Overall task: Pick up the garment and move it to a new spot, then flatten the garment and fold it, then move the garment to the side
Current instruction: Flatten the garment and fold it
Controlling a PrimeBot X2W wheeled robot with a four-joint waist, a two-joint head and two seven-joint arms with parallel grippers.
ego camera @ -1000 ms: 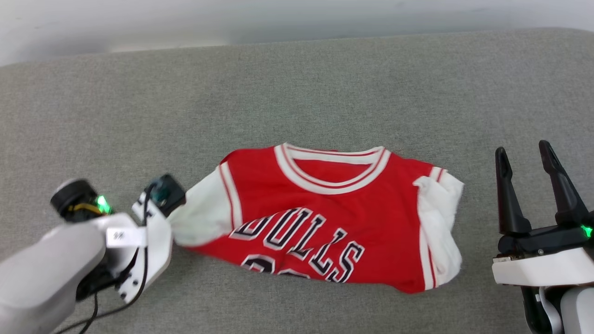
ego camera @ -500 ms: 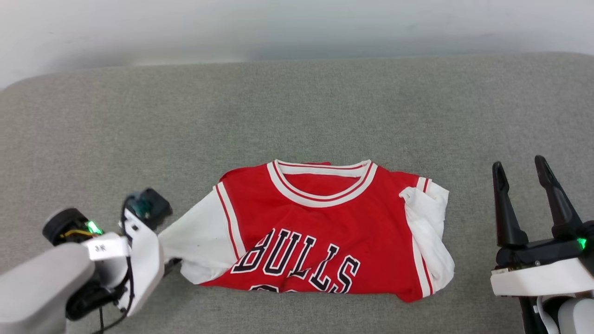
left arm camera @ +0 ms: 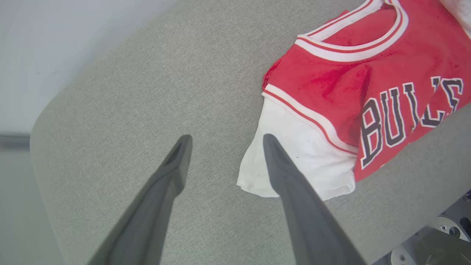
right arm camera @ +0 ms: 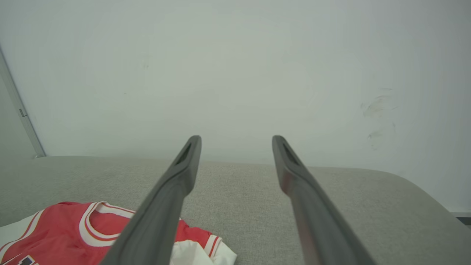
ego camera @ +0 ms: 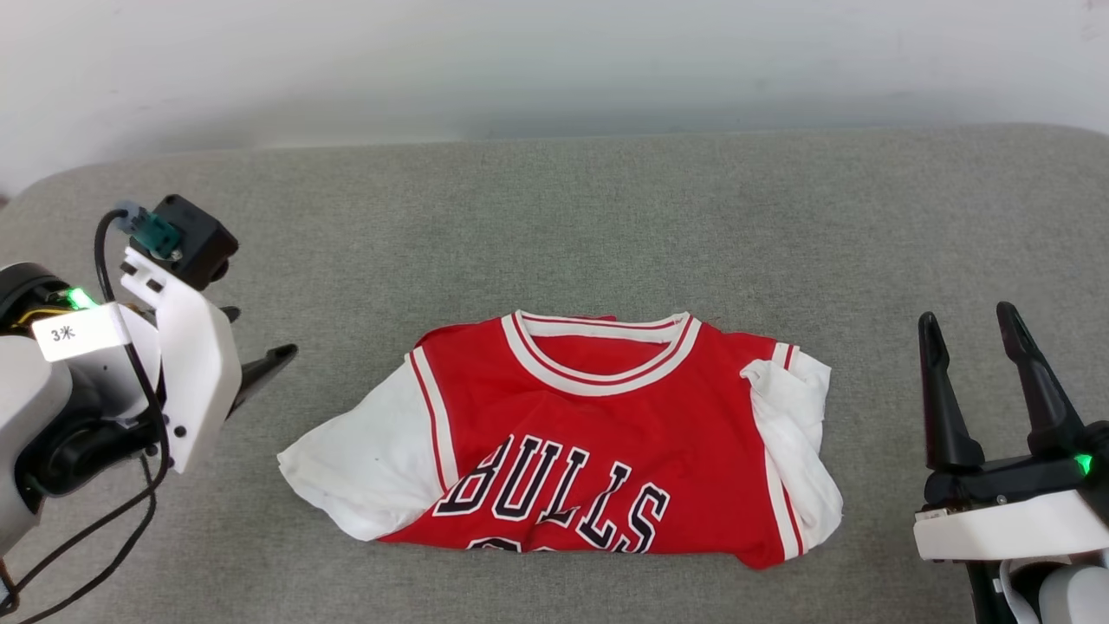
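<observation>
Having been clamped on the end of the white sleeve (ego camera: 359,464) a second ago, the left pincer (ego camera: 260,334) is now seen let go of it, raised and drawn back to the left of the head view. Its two dark fingers are spread wide and nothing is held between them. In the head view it is parted from the sleeve by bare grey fabric. In the left wrist view one finger is seen across the sleeve's edge, and contact cannot be judged there.

That sleeve is now laid out flat and pulled outward, where it was bunched toward the pincer before. More of the pale wall (ego camera: 554,61) is taken in by the head view than earlier, so the camera has been moved.

The red jersey (ego camera: 598,425) is found near the middle of the grey fabric-covered worktop (ego camera: 554,217), collar away from the robot, "BULLS" lettering up. Its other sleeve is left crumpled on the robot's right.

The right pincer (ego camera: 966,314) is kept at the lower right, fingers equally spread, empty, well apart from the jersey.
</observation>
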